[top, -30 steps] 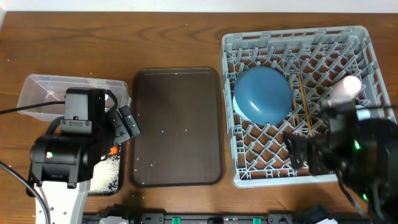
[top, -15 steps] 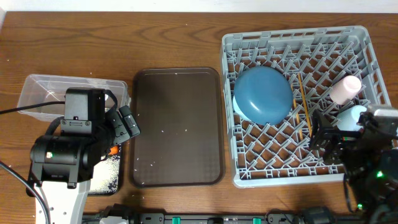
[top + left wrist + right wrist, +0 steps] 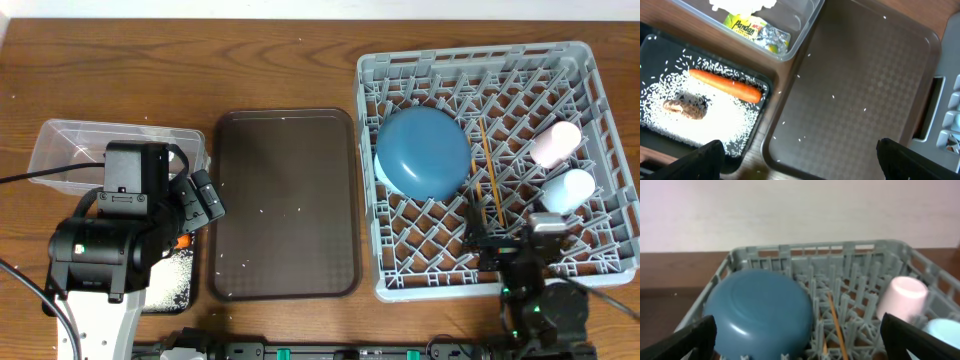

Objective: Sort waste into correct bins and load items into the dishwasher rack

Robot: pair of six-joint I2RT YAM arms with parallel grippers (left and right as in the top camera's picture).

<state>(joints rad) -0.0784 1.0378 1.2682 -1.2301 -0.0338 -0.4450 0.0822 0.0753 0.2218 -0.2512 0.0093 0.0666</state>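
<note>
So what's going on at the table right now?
Neither arm holds anything. The left gripper hangs open by the bins: carrot, lump and rice lie in the black tray, wrapper and napkin in the tub. The right gripper sits open at the near edge of the rack, which holds bowl, chopsticks, pink cup and blue cup. The brown tray carries only stray grains.

The small green-yellow printed wrapper (image 3: 756,32), lying in the clear plastic tub (image 3: 804,26), is showing the word "Pandan" in dark slanted script. Smaller red print beside that word is coming out too blurred to read.
</note>
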